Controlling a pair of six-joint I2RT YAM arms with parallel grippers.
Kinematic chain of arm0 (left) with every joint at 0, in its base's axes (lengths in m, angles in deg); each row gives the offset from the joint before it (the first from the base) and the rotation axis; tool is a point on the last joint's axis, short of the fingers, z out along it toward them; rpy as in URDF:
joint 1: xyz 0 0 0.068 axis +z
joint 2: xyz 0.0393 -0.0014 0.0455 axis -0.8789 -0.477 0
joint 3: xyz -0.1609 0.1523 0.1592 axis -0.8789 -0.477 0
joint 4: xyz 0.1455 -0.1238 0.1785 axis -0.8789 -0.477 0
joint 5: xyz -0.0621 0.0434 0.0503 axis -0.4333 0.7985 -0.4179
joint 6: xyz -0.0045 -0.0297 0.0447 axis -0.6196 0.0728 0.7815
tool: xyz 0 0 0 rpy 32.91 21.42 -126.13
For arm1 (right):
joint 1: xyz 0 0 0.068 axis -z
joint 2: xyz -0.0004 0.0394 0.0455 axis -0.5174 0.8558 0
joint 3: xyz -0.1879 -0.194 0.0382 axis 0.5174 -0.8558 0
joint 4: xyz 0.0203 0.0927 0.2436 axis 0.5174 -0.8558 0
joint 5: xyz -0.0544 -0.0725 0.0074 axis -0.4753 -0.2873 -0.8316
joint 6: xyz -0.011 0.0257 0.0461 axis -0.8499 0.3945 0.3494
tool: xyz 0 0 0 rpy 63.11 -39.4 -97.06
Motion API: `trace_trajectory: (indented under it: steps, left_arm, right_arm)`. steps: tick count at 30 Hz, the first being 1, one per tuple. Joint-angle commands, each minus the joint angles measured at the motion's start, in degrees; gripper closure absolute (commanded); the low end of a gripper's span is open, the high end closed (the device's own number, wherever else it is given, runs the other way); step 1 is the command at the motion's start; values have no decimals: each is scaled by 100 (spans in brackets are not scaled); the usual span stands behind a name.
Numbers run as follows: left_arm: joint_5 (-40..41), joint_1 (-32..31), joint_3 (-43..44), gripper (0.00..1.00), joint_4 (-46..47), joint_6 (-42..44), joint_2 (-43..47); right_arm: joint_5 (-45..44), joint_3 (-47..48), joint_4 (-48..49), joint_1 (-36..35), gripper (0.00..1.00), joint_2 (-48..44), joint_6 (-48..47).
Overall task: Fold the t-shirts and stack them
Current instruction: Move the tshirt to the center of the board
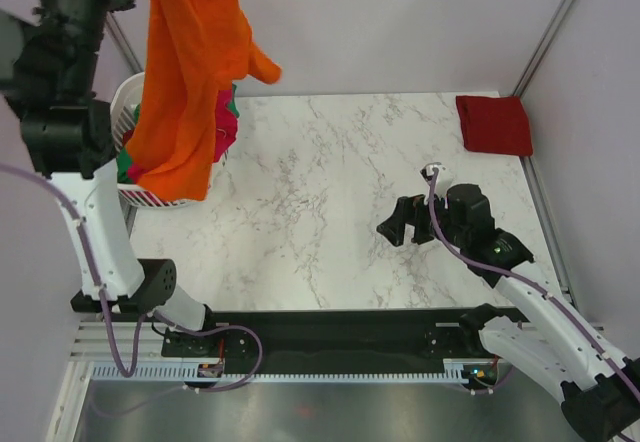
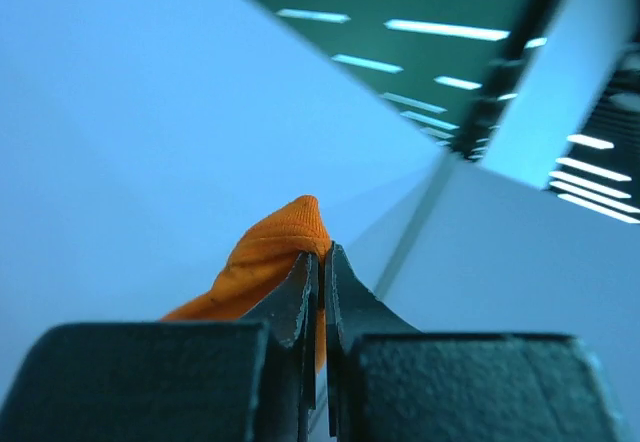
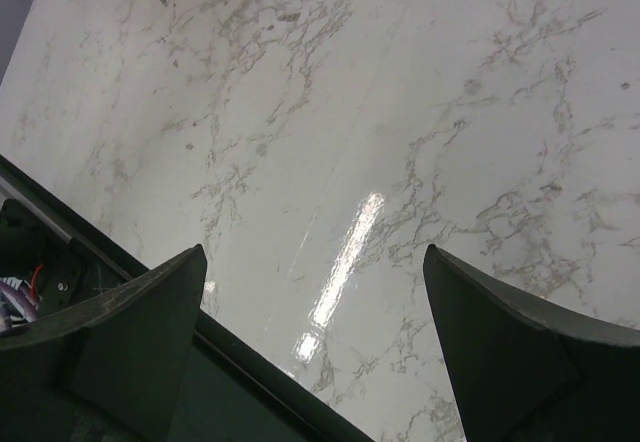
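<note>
Orange t-shirt (image 1: pixel 190 72): hangs full length from the left pincer (image 2: pixel 320 254), a bunched edge pinched between its fingers. The rest drapes straight below it, over the basket.
Left pincer: clenched on the orange cloth, raised high, pointing at the wall.
Right pincer (image 1: pixel 398 230): released, jaws wide apart with nothing between them, low over the bare marble table (image 1: pixel 320 182).
Dark red t-shirt (image 1: pixel 494 124): folded flat at the far corner, well beyond the right pincer.
White basket (image 1: pixel 128 90): directly under the left pincer's load. Magenta t-shirt (image 1: pixel 226 127) and green t-shirt (image 1: pixel 122 165) peek out inside.
Progress: one shirt looks folded and placed. Orange is lifted out, not yet laid flat or folded. Two wait in the basket. Roughly a quarter done, by my read.
</note>
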Motion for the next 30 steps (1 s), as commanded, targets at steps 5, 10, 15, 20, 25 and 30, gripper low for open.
trace_trajectory:
  steps: [5, 10, 15, 20, 25, 30]
  left_arm:
    - [-1111, 70, -543, 98, 1991, -1847, 232]
    - [-1172, 97, -2450, 98, 2000, -1898, 1286]
    - [-1339, -105, -5474, 98, 2000, -2014, 1903]
    - [-1980, -832, -6419, 79, 1173, -1123, 868]
    - [-728, -1915, -4928, 39, -1389, 813, -617]
    - [250, -2241, -4818, 8, -2113, 1378, -700]
  right_arm:
    - [-1113, 296, -138, -4, 2, -650, 36]
    - [-762, 850, -243, -4, 2, -712, 63]
    - [-1674, 1246, -700, -4, 2, -844, 221]
    - [-2660, 1527, -1377, -4, 2, -398, 555]
    - [-2661, 1528, -1562, -4, 2, 34, 775]
    - [-1547, 1361, -1185, -4, 2, 395, 547]
